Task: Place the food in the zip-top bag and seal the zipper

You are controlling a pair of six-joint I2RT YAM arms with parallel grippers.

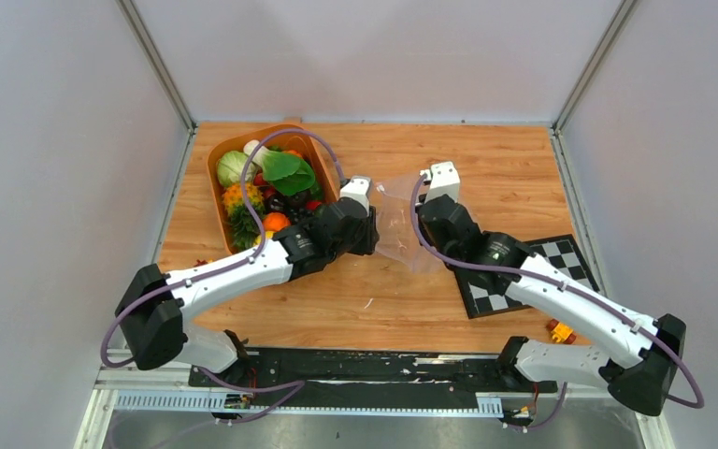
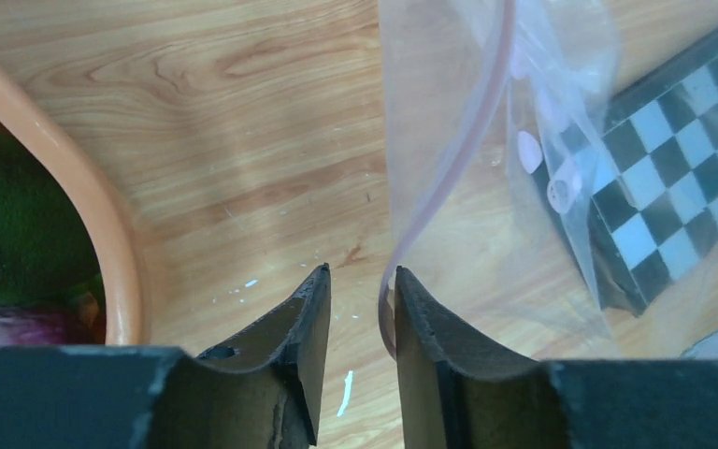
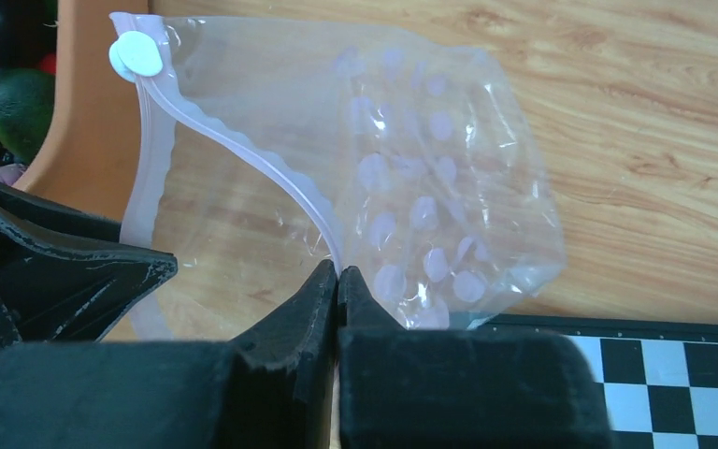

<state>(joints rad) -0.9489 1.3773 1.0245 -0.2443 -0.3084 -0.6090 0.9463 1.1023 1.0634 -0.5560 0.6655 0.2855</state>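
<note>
The food (image 1: 271, 182), toy fruits and vegetables, lies heaped in the orange tub (image 1: 217, 196) at the back left. The clear zip-top bag (image 1: 395, 224) with pale dots hangs between my two grippers over the table's middle. My right gripper (image 3: 338, 271) is shut on the bag's pinkish zipper (image 3: 243, 150) strip; a white slider tab (image 3: 136, 54) sits at the strip's far end. My left gripper (image 2: 360, 273) is open, with the zipper (image 2: 486, 112) edge inside the gap against its right finger (image 2: 421, 318). The bag (image 3: 430, 187) looks empty.
A black-and-white checkered board (image 1: 524, 276) lies at the right under my right arm, partly behind the bag. A small orange object (image 1: 561, 330) sits near the front right edge. Grey walls enclose the table on three sides.
</note>
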